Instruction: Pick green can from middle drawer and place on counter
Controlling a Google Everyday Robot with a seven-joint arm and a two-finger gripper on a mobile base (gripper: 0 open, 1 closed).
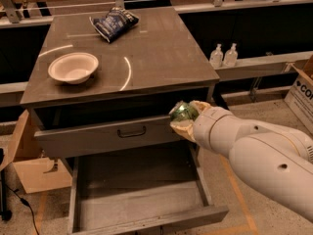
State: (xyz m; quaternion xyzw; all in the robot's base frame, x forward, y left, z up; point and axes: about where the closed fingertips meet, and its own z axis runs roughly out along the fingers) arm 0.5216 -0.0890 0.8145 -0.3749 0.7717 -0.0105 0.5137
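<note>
Green thin metal, so I judge the can point(183, 111) light, slick and easy to dent; mid-body across the sides is the hold I want. My pincer point(186, 119) is pinching it, level with the upper drawer front point(98, 138), above the open middle drawer point(142, 190) and just below the bench point(161, 58) edge. I count one can, one bowl point(73, 67), one snack bag point(113, 22), and two bottles point(216, 57) on the side ledge.

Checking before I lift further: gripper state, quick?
Gripper: closed on the green can, above the open middle drawer, just below the counter edge.
</note>
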